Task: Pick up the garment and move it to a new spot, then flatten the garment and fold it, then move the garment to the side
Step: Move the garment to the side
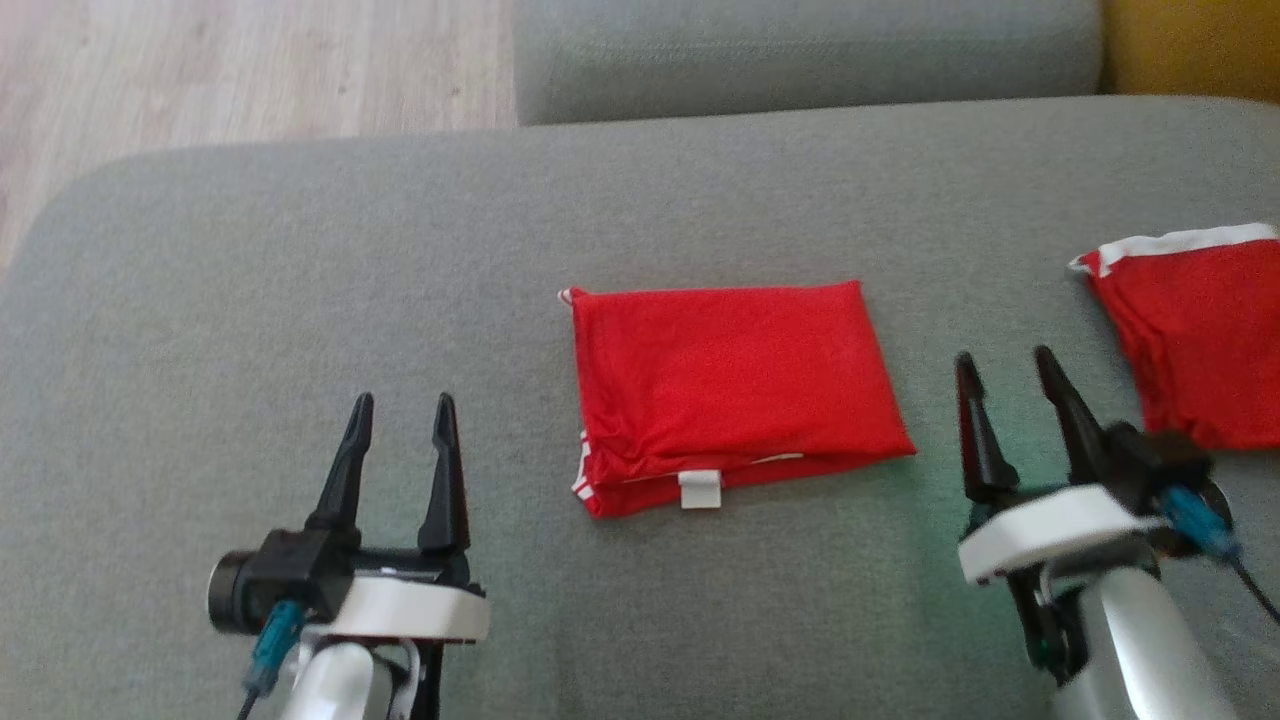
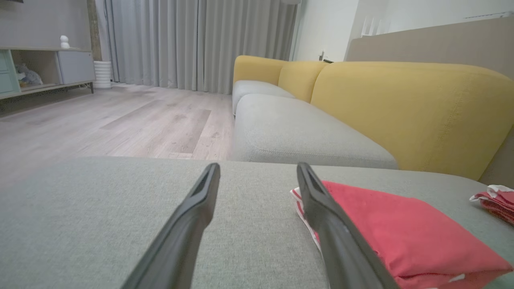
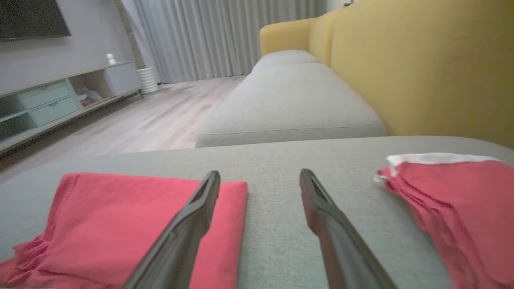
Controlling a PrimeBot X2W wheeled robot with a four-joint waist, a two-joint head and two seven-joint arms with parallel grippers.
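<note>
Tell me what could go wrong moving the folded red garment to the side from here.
1. The folded garment shows loose layered edges on its near side. If the open left gripper or right gripper pinches only one layer, the fold could come undone.
2. The second red garment lies just right of the right gripper, so a move that way may overlap it.
3. To the left, the cushion rounds off toward the floor.

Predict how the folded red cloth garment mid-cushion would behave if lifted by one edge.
Probably floppy: the folded red cloth garment shows soft wrinkles, so its layers would likely sag open. Unlikely to roll: it lies flat on the grey fabric cushion.
</note>
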